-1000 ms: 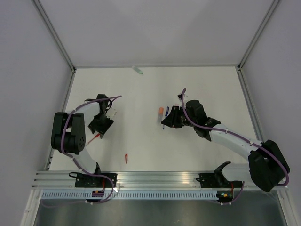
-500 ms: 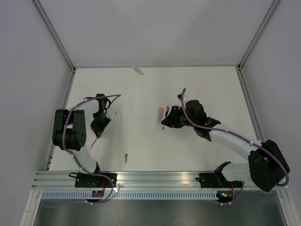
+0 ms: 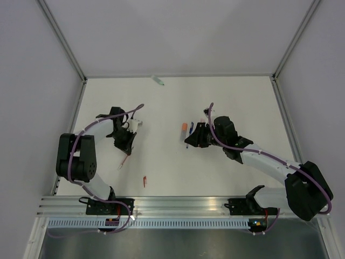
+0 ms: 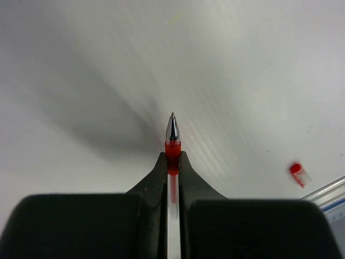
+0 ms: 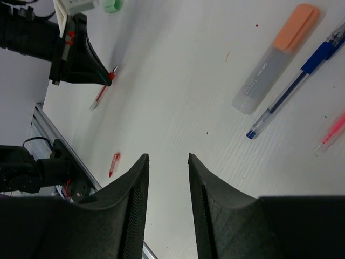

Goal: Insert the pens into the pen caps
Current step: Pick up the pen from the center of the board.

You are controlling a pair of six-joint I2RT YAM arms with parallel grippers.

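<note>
Clamped red pen [image 4: 172, 141] in clenched left hand [image 4: 172, 162], tip poking toward 12 o'clock, probably for aiming into red cap [image 4: 297, 174], seen at 4 o'clock on bench [image 4: 242, 65]. Hovered right hand [image 5: 167, 162] released, empty, with blue pen [image 5: 294, 89] at 2 o'clock.

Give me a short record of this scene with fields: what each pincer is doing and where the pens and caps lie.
left pincer: shut on the red pen, metal tip poking out in front
right pincer: open, holding nothing
red cap: loose on the table, toward the near edge
mint cap: by the far edge
blue pen: lying beside the orange-capped marker, ahead of the right pincer
</note>
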